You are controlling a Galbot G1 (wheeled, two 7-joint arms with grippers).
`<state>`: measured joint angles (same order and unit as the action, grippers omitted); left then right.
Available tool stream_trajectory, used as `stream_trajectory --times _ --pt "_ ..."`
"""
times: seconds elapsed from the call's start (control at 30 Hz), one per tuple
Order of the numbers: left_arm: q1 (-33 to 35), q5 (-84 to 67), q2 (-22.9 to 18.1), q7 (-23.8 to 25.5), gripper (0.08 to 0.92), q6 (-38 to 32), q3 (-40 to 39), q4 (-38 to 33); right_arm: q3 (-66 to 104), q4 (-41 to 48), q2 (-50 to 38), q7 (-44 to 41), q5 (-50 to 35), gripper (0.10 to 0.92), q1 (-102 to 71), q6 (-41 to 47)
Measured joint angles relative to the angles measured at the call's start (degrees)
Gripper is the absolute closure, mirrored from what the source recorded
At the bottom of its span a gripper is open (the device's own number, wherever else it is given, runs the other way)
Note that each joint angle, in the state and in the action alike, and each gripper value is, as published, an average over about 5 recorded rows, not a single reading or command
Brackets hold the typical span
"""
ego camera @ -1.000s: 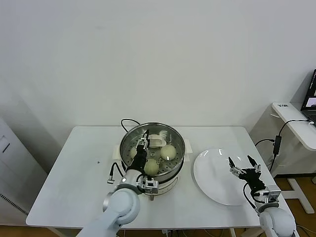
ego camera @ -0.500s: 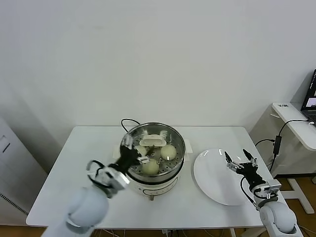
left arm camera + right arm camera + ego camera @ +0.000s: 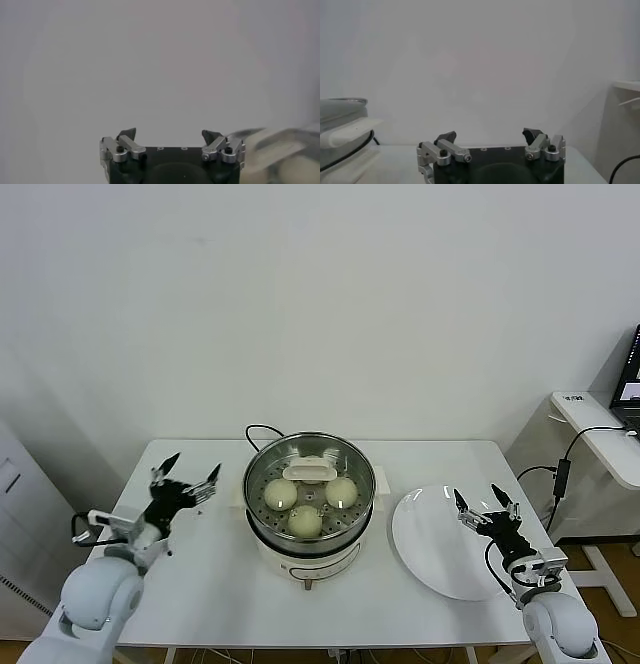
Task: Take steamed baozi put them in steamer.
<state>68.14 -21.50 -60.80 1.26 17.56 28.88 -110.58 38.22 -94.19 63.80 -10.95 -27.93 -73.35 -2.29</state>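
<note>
Three smooth, cream-white steamed baozi (image 3: 305,504) sit inside the round, shiny stainless-steel steamer (image 3: 308,476) at the centre of the white table (image 3: 200,584), near a small white piece at the basket's far side. The left gripper (image 3: 186,476) hovers over the table left of the steamer, fingers spread apart and holding nothing. The right gripper (image 3: 486,503) hangs above the flat white plate (image 3: 430,544) to the steamer's right, its fingers likewise spread and empty.
</note>
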Motion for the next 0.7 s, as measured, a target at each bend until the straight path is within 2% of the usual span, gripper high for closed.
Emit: stream_trajectory --times 0.33,0.7 --pt "1.6 -6.0 1.4 -2.8 0.177 -1.2 2.3 9.1 -0.1 -0.7 0.5 2.6 0.7 0.203 -1.6 2.1" --pt "2.1 -7.7 2.0 -3.4 0.177 -1.5 2.2 12.9 0.0 -0.5 0.9 3.6 1.6 0.203 -2.3 3.6"
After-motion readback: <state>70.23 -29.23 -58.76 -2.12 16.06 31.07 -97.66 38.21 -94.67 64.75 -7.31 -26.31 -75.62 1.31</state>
